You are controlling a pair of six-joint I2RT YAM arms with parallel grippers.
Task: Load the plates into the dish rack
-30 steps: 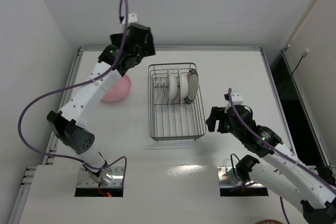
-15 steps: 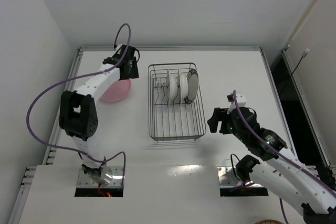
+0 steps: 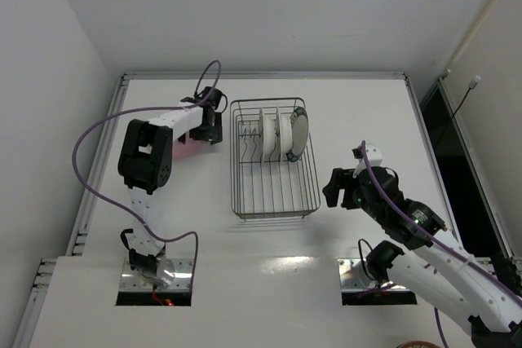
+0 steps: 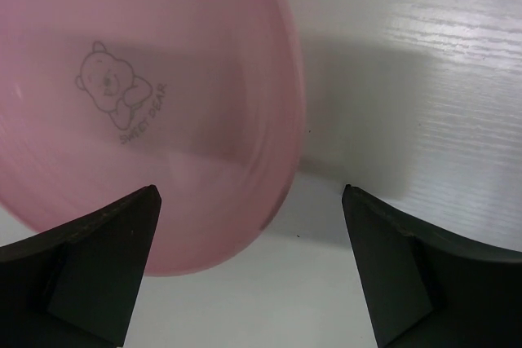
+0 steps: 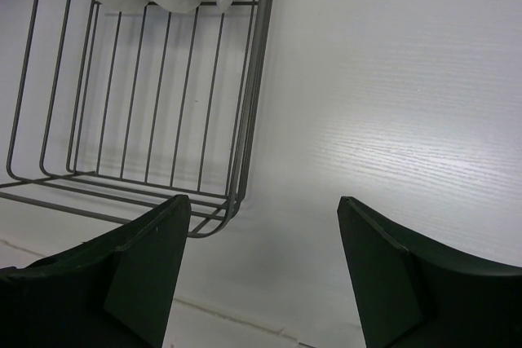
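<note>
dish rack (image 3: 273, 193): holding three plates (image 3: 283, 135) upright at its far end
pink plate (image 4: 163, 103): lying on the table (image 3: 367, 120), left of the rack
left gripper (image 4: 249, 201): hovering over its rim, fingers wide, empty
right gripper (image 5: 265, 209): hanging by the rack's near corner, fingers parted, empty

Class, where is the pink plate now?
Top view: the round pink plate lies on the table, left of the silver wire dish rack, beneath the left pincer.

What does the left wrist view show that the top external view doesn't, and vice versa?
Left wrist only: the bear print on the pink plate, left fingers open either side of its rim. Top external only: the dish rack holding three upright plates, the right arm beside it. Both: the pink plate on the white table.
</note>
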